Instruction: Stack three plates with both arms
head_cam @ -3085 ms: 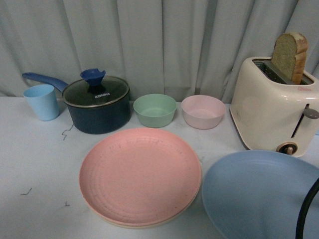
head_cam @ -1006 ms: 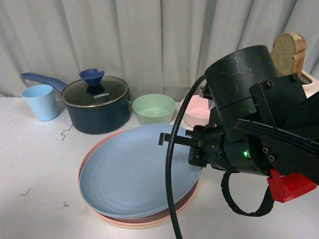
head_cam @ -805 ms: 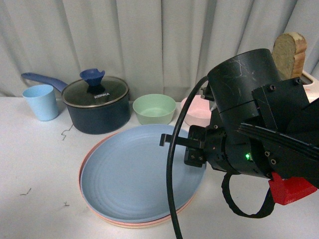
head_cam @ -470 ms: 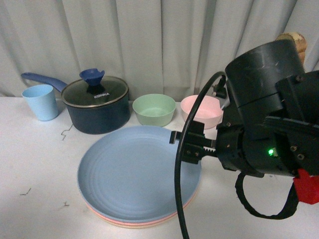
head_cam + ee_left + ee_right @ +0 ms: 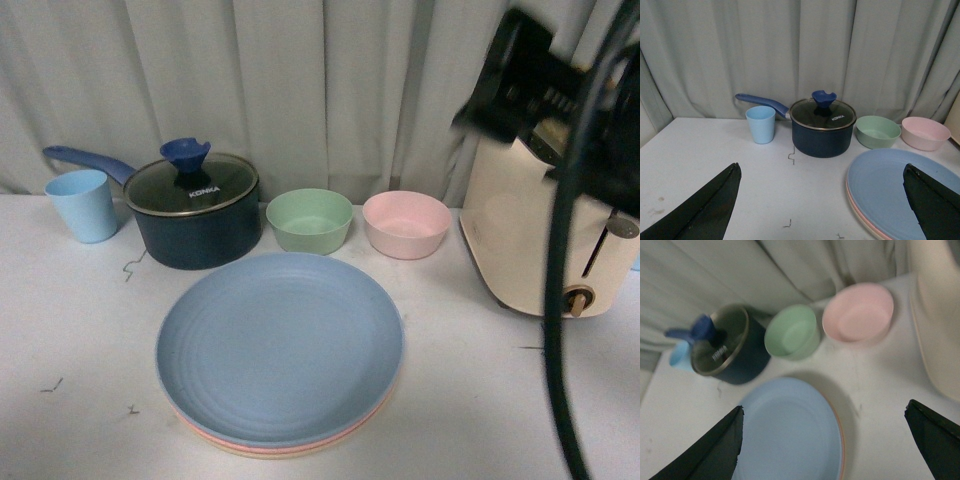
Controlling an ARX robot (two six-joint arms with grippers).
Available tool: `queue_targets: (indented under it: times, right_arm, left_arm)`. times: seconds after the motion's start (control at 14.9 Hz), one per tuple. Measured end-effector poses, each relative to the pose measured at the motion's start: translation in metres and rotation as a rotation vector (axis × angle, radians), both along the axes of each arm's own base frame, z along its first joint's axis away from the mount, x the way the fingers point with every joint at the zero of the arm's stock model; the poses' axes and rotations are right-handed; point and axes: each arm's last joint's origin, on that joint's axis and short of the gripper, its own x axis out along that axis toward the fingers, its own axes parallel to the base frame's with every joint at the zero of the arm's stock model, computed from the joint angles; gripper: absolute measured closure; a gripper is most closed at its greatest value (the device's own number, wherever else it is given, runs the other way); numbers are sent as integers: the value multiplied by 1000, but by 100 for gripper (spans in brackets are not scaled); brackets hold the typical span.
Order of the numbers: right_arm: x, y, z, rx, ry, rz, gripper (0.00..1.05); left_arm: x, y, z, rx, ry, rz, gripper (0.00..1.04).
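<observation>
- A light blue cup (image 5: pixel 83 204) was seen at the far left of the white table (image 5: pixel 70 330), beside the long blue handle of a dark saucepan (image 5: pixel 195 220) with a glass lid.
- A green bowl (image 5: pixel 310 220) and a pink bowl (image 5: pixel 407 223) were set side by side behind the stack, to the right of the saucepan.
- The light blue plate (image 5: pixel 278 345) was found lying flat on top of the stack at the middle of the table; beneath it only the rim of the pink plate (image 5: pixel 375 412) and, lowest, a thin cream-beige plate (image 5: pixel 262 452) edge could be seen.
- The left pincer (image 5: pixel 822 205) was shown wide open and empty, with its dark fingers (image 5: pixel 710 207) apart, above the table to the left of the stack.
- The right pincer (image 5: pixel 822 445) was likewise spread wide, holding nothing, high above the table to the right of the stack.
- A cream toaster (image 5: pixel 545 235) stood at the right, partly hidden by the blurred right arm (image 5: pixel 545 95) and its black cable (image 5: pixel 558 330).
</observation>
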Motion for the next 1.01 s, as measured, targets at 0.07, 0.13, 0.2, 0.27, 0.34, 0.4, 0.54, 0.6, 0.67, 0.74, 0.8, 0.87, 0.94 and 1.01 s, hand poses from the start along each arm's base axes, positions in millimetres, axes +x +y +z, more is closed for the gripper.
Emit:
queue_targets:
  times: [0.07, 0.13, 0.2, 0.27, 0.34, 0.4, 0.54, 0.6, 0.67, 0.74, 0.8, 0.87, 0.94, 1.01]
  right_arm:
    - [-17, -17, 13, -125, -284, -153, 23]
    - [-32, -29, 14, -194, -348, -211, 30]
    - [-35, -32, 14, -213, -361, -220, 32]
    - [-43, -39, 14, -256, -384, -233, 36]
    - [-49, -45, 15, -290, -394, -243, 39]
    - [-70, -62, 18, -371, -412, -268, 52]
    - [-102, -74, 16, -428, -431, -239, 76]
    - [-116, -78, 12, -437, -423, -226, 88]
    - [-130, -82, 7, -447, -413, -223, 99]
    - [-146, -85, 5, -456, -413, -225, 103]
    - [-158, -89, 3, -449, -446, -232, 103]
    - [-165, -98, 2, -446, -476, -240, 103]
    - [-168, -100, -4, -450, -467, -256, 103]
    - [-172, -99, -13, -448, -449, -230, 103]
  left_arm:
    - [0, 0, 0, 0, -1, -1, 7]
    - [0, 0, 0, 0, 0, 0, 7]
    - [0, 0, 0, 0, 0, 0, 7]
    - [0, 0, 0, 0, 0, 0, 7]
    - [0, 0, 0, 0, 0, 0, 7]
    - [0, 0, 0, 0, 0, 0, 7]
    - [0, 0, 0, 0, 0, -1, 7]
    - [0, 0, 0, 0, 0, 0, 7]
    - [0, 0, 0, 0, 0, 0, 7]
    - [0, 0, 0, 0, 0, 0, 7]
    - [0, 0, 0, 0, 0, 0, 7]
    - [0, 0, 0, 0, 0, 0, 7]
    - [0, 0, 0, 0, 0, 0, 7]
    - [0, 0, 0, 0, 0, 0, 7]
